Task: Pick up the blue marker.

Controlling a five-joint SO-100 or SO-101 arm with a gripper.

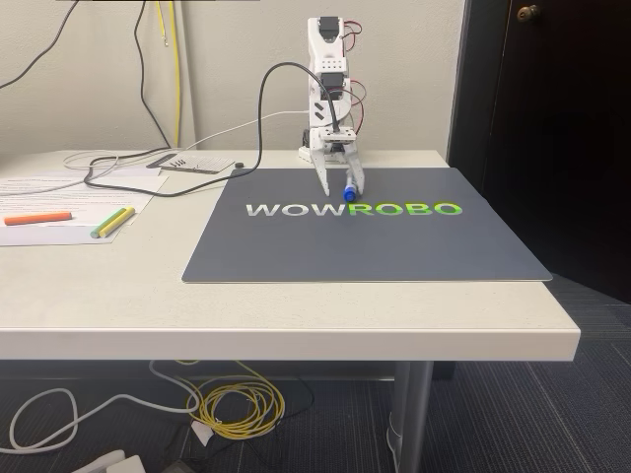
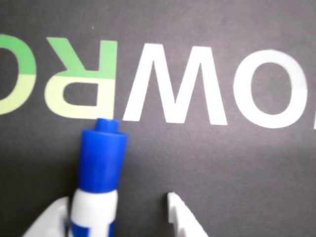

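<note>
Marker stage: blue marker [image 2: 97, 173] at frame centre on the mat [image 1: 394, 246], between spread gripper [image 1: 338, 185] fingers, touching one; unclenched, grasp and lift pending.

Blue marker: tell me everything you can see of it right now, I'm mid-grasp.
The blue marker has a glossy blue cap with a small stepped tip and a white barrel with a blue label just starting below it. It lies on the dark grey mat, cap towards the ROBO lettering. In the wrist view it sits against one white finger, the other finger apart from it. Gripper looks open around it, not yet clamped.
</note>
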